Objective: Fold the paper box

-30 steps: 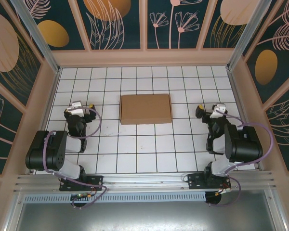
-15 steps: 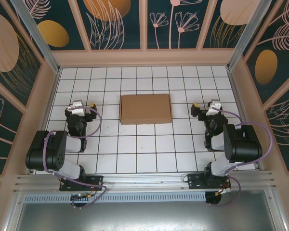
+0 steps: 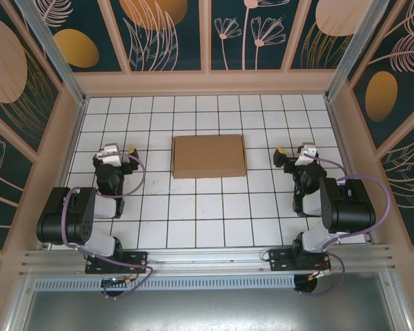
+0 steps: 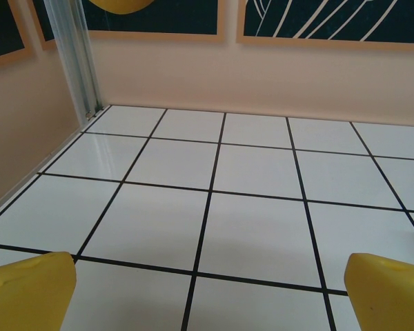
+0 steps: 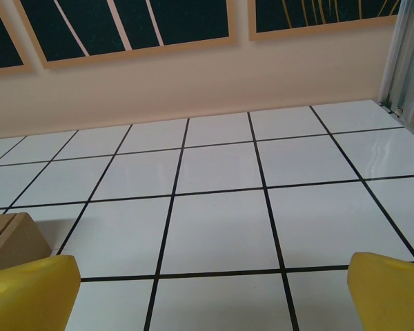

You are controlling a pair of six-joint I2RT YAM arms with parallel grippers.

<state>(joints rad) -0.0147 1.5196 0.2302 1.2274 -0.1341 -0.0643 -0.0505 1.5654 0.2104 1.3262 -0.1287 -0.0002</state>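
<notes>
The paper box (image 3: 209, 156) is a closed, flat brown cardboard rectangle lying in the middle of the white tiled table. One corner of the paper box (image 5: 10, 239) shows at the left edge of the right wrist view. My left gripper (image 3: 112, 153) rests to the left of the box, apart from it. In the left wrist view my left gripper (image 4: 210, 293) is open, its yellow fingertips (image 4: 31, 293) wide over bare tile. My right gripper (image 3: 297, 156) sits to the right of the box. It is open too, with nothing between its fingertips (image 5: 390, 289).
Peach walls with dark floral panels close in the table (image 3: 193, 214) on three sides. Metal corner posts (image 3: 48, 41) stand at the back left and back right. A metal rail (image 3: 207, 262) runs along the near edge by the arm bases.
My right gripper has shifted a little left toward the box since a second ago. The left arm and the box have not moved.
</notes>
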